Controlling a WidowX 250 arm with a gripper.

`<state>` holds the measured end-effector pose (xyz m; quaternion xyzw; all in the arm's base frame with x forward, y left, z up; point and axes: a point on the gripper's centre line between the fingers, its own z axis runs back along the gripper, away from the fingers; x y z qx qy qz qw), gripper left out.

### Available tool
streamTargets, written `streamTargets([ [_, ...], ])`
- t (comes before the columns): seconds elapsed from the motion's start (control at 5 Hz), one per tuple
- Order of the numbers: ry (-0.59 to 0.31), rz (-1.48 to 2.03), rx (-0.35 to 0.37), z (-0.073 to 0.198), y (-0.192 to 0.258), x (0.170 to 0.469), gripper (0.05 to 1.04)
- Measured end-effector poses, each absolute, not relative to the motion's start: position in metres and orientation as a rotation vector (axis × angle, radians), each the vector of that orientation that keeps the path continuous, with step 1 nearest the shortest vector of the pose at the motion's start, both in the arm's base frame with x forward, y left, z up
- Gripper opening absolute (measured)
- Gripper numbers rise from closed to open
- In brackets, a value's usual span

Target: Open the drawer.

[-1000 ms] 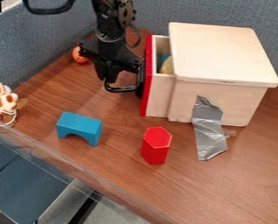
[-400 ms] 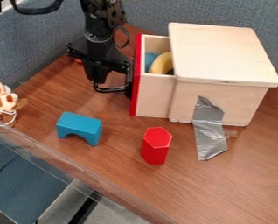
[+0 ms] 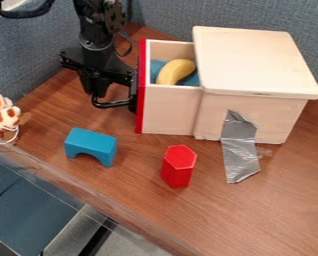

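Nearest, a red hexagonal block (image 3: 178,167) stands upright on the brown table (image 3: 255,215). A little farther back, a strip of silver tape (image 3: 240,150) runs from the wooden box (image 3: 255,60) down onto the tabletop. To the left sits a blue arch block (image 3: 91,145), its opening downward, and a brown-and-white plush toy (image 3: 7,117) is near the left edge.

Beyond these, the drawer (image 3: 167,107) stands well out from the box's left side, its red front upright. Inside, a yellow banana (image 3: 175,71) lies over something blue (image 3: 190,79).

Just left of the red front, the gripper (image 3: 111,97) hangs down low, its wide black body slanting downward to the right and its right side against the front. Whether it is open or closed cannot be told. The black arm (image 3: 98,25) drops nearly upright from the top edge, upper left, before a blue-grey partition (image 3: 162,17).
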<state>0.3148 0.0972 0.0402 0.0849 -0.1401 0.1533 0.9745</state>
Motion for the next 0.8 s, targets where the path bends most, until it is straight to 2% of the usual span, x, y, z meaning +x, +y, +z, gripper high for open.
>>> streamTargets([
  [0.6,-0.281,0.289,0.167,0.04,0.112,0.308,0.181],
  [0.8,-0.279,0.27,0.157,0.041,0.117,0.308,0.232],
])
